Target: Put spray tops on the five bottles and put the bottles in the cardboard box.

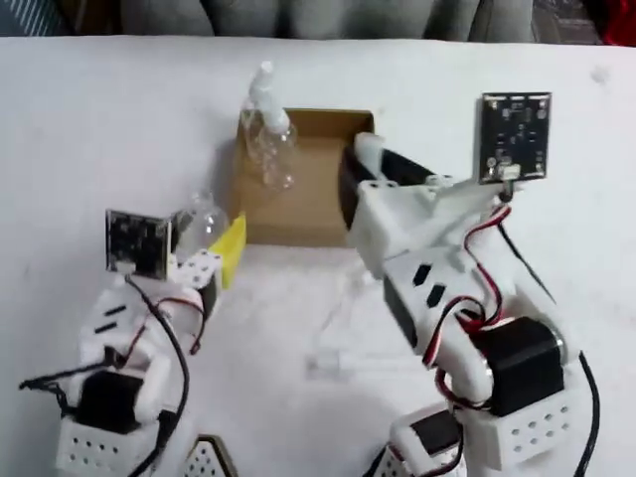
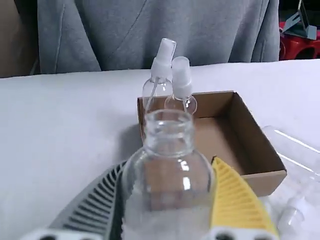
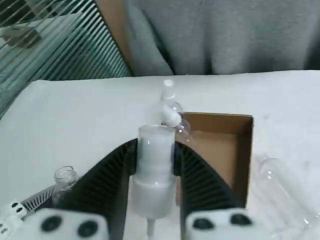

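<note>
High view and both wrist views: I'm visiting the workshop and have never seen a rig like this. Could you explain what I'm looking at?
These are two small robot arms side by side at a white table. The high view comes from a fixed camera looking down on them. Each wrist view comes from a camera mounted on one arm, looking along its tool. The left tool is shut on an uncapped bottle of clear plastic. The right tool is shut on a white spray top. Beyond them sits an open cardboard box, and at its far corner stand two capped bottles. A spare bottle lies on the table beside the box.
</note>
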Available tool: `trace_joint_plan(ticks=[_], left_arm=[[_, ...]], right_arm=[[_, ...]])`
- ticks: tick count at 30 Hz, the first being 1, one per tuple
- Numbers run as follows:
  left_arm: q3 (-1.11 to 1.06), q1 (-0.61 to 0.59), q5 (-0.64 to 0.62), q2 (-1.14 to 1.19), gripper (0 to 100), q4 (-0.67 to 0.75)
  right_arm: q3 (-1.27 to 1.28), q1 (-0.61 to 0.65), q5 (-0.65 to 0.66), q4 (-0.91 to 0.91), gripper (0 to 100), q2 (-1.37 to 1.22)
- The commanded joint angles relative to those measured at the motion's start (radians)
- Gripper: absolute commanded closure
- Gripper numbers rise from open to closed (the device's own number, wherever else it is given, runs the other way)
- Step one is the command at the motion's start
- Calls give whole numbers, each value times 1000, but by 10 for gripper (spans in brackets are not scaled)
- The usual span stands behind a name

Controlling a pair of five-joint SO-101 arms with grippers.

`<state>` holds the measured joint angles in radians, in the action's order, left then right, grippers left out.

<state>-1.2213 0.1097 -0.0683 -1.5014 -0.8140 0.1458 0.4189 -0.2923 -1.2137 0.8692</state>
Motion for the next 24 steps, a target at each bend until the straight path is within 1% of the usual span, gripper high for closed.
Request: trace_joint_plan(ticks=[1,7,13,15,20,22,24], left_arm=[[-32,10,0,-142,977,37],[-86,13,0,-278,978,29],[-124,111,0,-320,978,28],[-130,128,0,-320,978,28],[-138,142,0,-320,978,28],[-140,142,0,-320,978,28],[-164,142,3,-320,978,35]], right_arm=[[14,65,-8,31,983,22],[74,125,0,73,983,87],[230,179,2,189,983,237],[298,193,23,292,983,269],[436,193,184,673,983,291],[454,194,216,768,983,282],[448,206,226,811,983,257]])
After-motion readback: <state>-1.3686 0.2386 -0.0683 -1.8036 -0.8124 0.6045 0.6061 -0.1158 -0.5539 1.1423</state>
